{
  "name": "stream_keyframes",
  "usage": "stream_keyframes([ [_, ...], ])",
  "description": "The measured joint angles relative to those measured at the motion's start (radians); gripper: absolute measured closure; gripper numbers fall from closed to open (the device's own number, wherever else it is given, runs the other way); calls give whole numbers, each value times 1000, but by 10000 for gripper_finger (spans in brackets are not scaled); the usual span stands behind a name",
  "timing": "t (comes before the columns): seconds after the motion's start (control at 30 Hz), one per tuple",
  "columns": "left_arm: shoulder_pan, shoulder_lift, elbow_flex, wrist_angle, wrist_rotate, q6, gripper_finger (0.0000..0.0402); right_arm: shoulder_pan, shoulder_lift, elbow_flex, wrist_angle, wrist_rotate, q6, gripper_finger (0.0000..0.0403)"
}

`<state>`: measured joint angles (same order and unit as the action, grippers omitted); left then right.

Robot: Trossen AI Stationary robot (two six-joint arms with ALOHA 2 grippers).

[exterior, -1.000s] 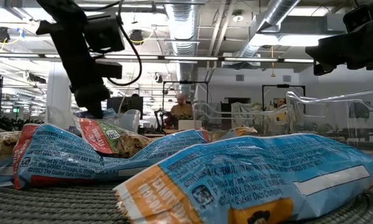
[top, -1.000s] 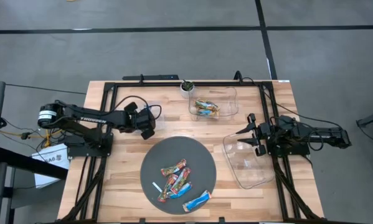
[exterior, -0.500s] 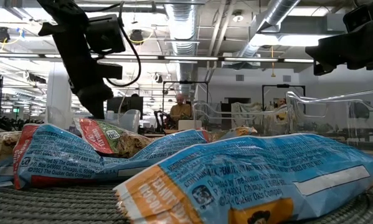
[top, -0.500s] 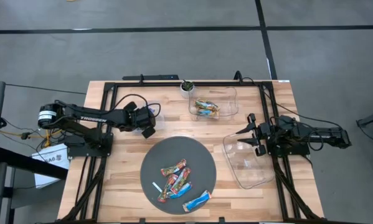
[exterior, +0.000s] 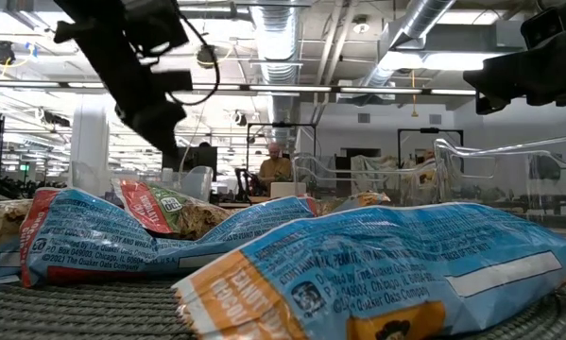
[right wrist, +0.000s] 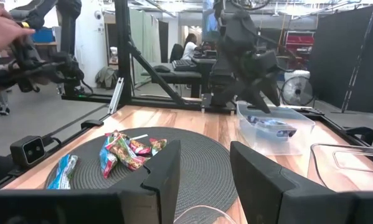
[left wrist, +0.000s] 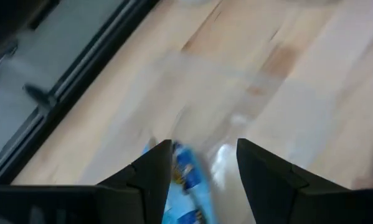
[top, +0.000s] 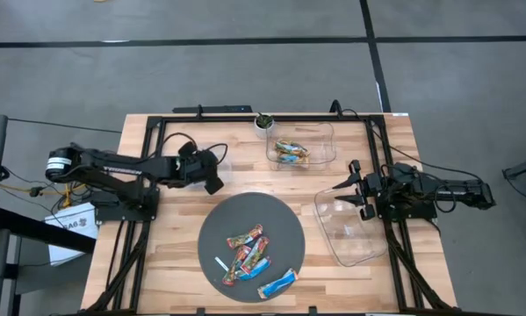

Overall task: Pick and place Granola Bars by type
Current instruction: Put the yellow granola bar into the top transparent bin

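Observation:
Several granola bars lie on the round grey mat (top: 252, 230): multicoloured ones (top: 248, 248) at its middle and a blue one (top: 277, 283) near its front. My left gripper (left wrist: 202, 149) hangs open above a clear tub (right wrist: 274, 132) at the table's left. A blue bar (left wrist: 185, 180) lies in that tub, below the fingers. My right gripper (right wrist: 205, 180) is open over the rim of a second clear tub (top: 350, 230) at the right, with nothing between its fingers. In the low view the bars (exterior: 396, 274) fill the foreground.
A third clear tub (top: 300, 145) at the far middle holds orange-and-blue bars (top: 291, 151). A small green-topped cup (top: 263, 123) stands beside it. A thin white stick (top: 221, 264) lies on the mat. A black frame (top: 157, 149) runs around the table. A person's hand (right wrist: 5, 28) shows beyond the table's front.
My left gripper has risen above the left tub and tipped further from pointing straight down, shifting slightly toward the table's right. The right arm and the bars on the mat have stayed where they were.

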<state>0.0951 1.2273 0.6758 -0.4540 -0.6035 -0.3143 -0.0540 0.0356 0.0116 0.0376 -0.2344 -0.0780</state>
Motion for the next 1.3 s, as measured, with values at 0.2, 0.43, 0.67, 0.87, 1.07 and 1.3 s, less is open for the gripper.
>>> stream_keyframes([
  [0.2, -114, -25, 38, 51, 4, 5, 227, 0, 0, 0, 0, 0, 0, 269],
  [0.43, -295, 4, 73, 64, 105, 14, 227, 0, 0, 0, 0, 0, 0, 269],
  [0.67, -465, 108, 74, 131, 285, -46, 228, 0, 0, 0, 0, 0, 0, 270],
  [0.87, -547, 227, 75, 259, 359, -109, 228, 0, 0, 0, 0, 0, 0, 269],
  [1.07, -617, 328, 141, 279, 356, -96, 228, 0, 0, 0, 0, 0, 0, 269],
  [1.3, -667, 439, 285, 229, 350, -89, 228, 0, 0, 0, 1, 0, 0, 270],
])
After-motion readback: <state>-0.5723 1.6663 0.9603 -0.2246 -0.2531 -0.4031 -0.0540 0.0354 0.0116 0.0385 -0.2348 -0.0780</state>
